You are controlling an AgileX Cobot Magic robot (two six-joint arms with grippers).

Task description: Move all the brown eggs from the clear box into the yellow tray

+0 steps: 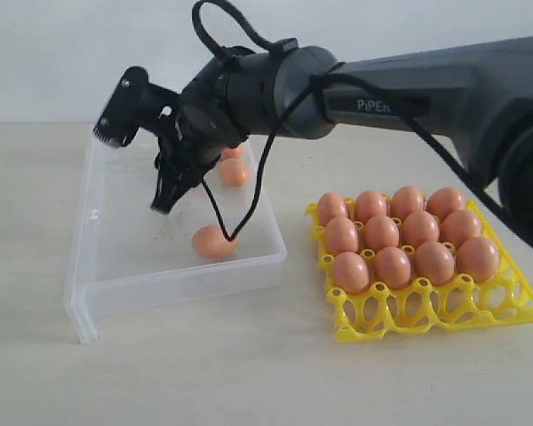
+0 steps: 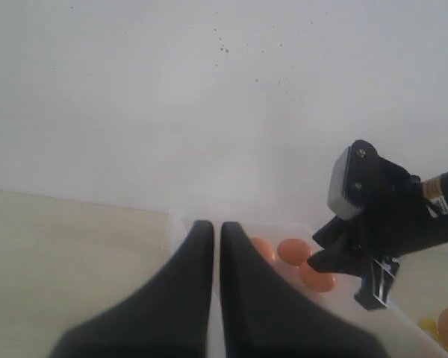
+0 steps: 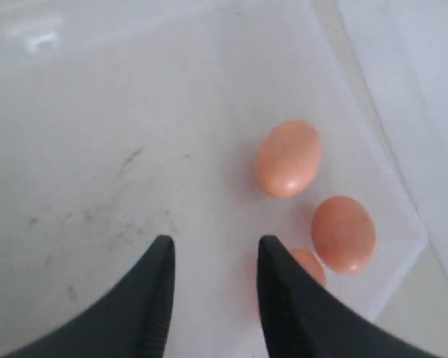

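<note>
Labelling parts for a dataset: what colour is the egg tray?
The tray is bright yellow; the exterior view shows it best.

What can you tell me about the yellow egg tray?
The yellow tray is bright plastic, built of open loops with small upright posts. It lies flat on the pale table, right of the clear box and apart from it. Twelve brown eggs fill three rows of its cups; the row nearest the camera is empty.
</note>
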